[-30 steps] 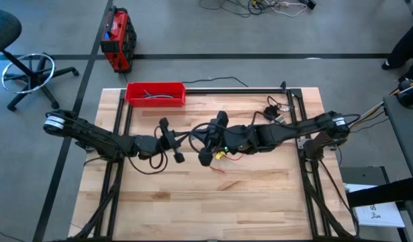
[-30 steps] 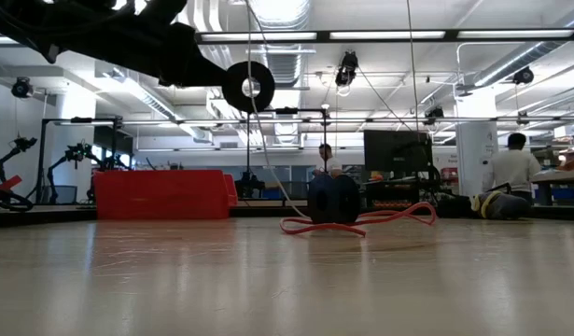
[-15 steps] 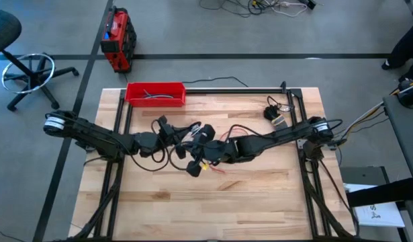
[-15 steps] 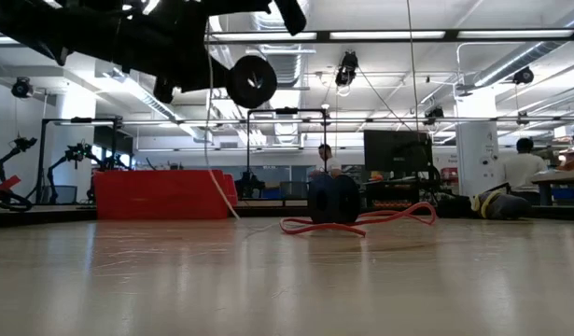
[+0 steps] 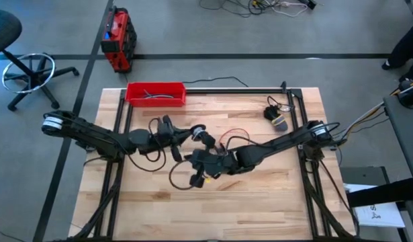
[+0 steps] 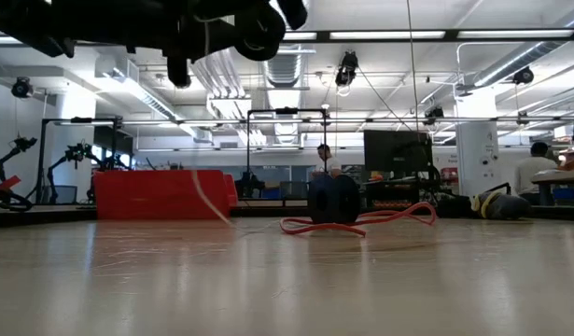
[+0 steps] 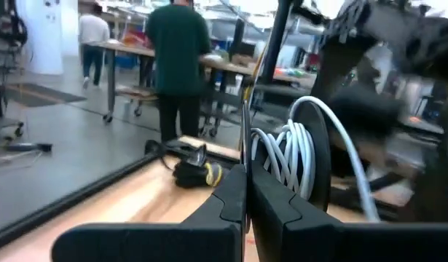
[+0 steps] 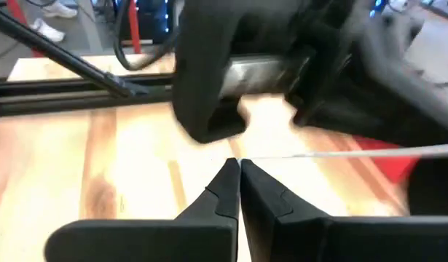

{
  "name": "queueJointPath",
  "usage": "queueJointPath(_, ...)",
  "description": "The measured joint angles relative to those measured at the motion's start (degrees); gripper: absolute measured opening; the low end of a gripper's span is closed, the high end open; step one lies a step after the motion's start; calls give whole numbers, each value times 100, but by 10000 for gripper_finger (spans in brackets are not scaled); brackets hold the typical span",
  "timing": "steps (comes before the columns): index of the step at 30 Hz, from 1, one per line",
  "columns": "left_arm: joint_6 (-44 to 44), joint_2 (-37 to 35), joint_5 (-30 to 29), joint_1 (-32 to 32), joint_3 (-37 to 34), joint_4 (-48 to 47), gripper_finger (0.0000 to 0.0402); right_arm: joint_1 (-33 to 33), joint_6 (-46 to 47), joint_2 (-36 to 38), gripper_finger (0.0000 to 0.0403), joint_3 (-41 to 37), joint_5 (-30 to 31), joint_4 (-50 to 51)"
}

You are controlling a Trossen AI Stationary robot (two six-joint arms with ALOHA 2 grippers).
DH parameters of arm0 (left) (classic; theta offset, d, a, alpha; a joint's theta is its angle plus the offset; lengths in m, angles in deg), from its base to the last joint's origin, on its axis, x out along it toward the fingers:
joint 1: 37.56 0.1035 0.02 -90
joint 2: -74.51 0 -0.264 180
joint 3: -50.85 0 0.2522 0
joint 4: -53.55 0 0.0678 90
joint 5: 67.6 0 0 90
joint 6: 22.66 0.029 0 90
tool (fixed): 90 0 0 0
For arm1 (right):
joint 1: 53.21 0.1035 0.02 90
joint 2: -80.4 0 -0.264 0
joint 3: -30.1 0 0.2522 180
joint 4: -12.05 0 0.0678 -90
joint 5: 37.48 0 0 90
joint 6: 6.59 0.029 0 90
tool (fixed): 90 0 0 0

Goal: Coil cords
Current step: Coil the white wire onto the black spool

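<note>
Meeting above the middle of the table (image 5: 260, 195), the left gripper (image 7: 244, 191) has its jaws pressed shut on the rim of the black spool of white cord (image 7: 282, 156), lifted clear. The right gripper (image 8: 237, 175) hovers close by, jaws closed on a thin white strand. The red cord (image 6: 361, 221) lies loose on the table behind them.

White cord (image 7: 285, 156), red cord (image 6: 361, 221), red tray (image 5: 155, 93), pale wood table (image 5: 260, 202), black arms

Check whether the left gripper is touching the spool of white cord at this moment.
Touching. In the left wrist view the left gripper has its fingers closed together on the rim of the black spool of white cord, whose coiled loops sit right behind the fingertips.
</note>
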Motion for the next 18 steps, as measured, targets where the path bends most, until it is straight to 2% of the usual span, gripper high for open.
queueJointPath(4,136,38,468,-7,-38,38,0,44,-112,86,0,21,21,-135)
queueJointPath(10,-130,25,779,-7,-40,329,0,40,-88,35,0,-7,56,-81)
queueJointPath(18,21,41,894,-11,-40,322,0,40,-214,40,0,52,66,-123)
